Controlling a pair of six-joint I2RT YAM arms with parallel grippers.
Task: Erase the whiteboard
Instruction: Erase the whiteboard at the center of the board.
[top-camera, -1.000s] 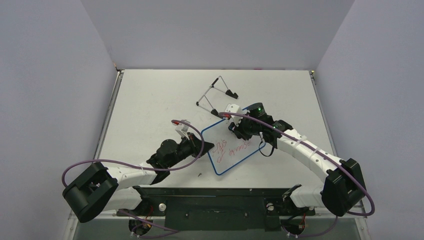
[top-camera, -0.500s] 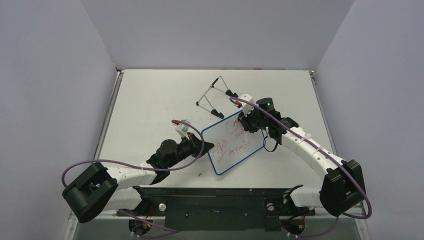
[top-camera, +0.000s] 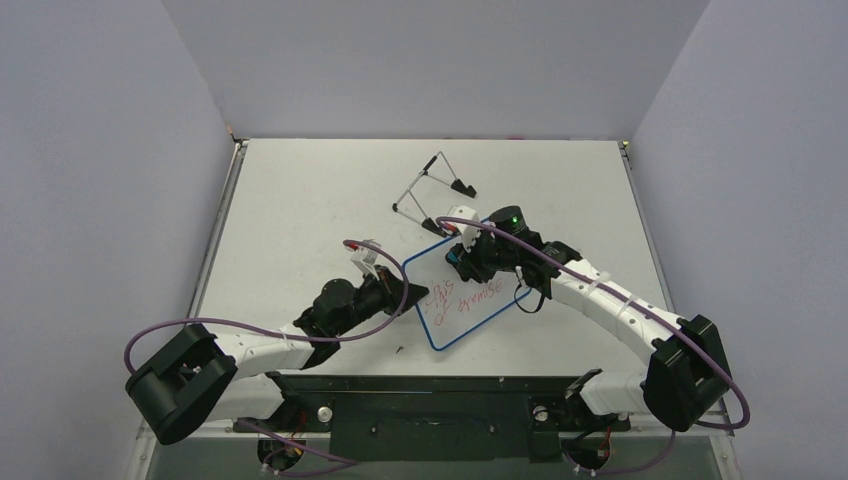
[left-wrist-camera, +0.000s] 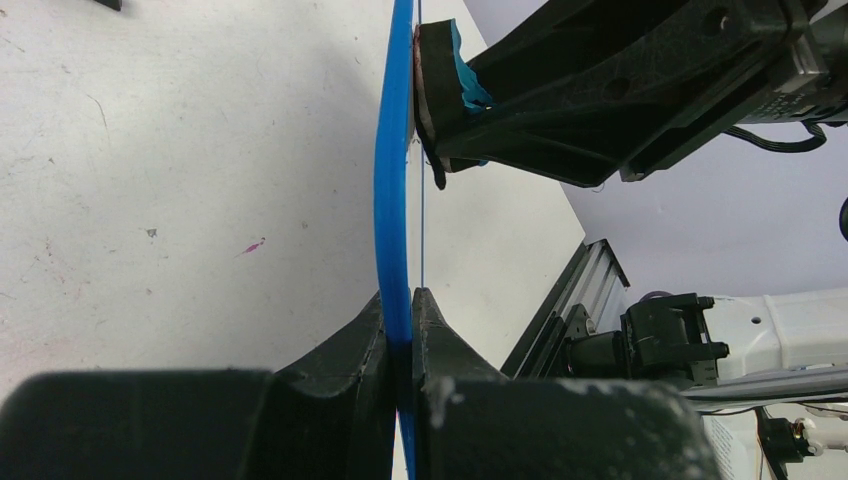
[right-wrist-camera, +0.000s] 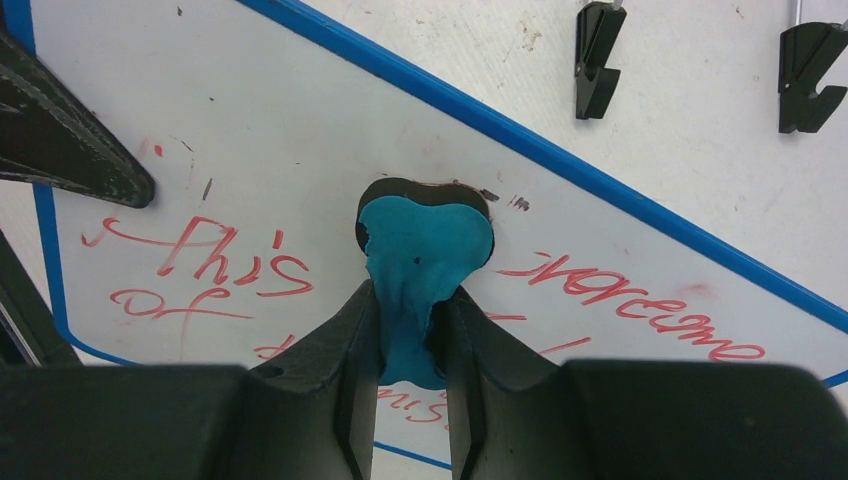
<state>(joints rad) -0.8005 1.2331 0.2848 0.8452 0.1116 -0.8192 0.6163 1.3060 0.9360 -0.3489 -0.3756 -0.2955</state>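
Observation:
A small blue-framed whiteboard (top-camera: 470, 300) with red handwriting sits mid-table, tilted. My left gripper (top-camera: 398, 295) is shut on its left edge; in the left wrist view the blue frame (left-wrist-camera: 393, 180) runs edge-on between the closed jaws. My right gripper (top-camera: 466, 262) is shut on a teal eraser (right-wrist-camera: 425, 240) with a dark felt pad, pressed against the board's upper part (right-wrist-camera: 300, 130). Red writing (right-wrist-camera: 640, 295) lies left, right and below the eraser. The eraser also shows in the left wrist view (left-wrist-camera: 450, 80), touching the board.
A folded wire easel stand (top-camera: 430, 190) with black feet lies just behind the board; its clips (right-wrist-camera: 597, 55) show in the right wrist view. A small pink mark (left-wrist-camera: 252, 246) is on the table. Purple cables loop off both arms.

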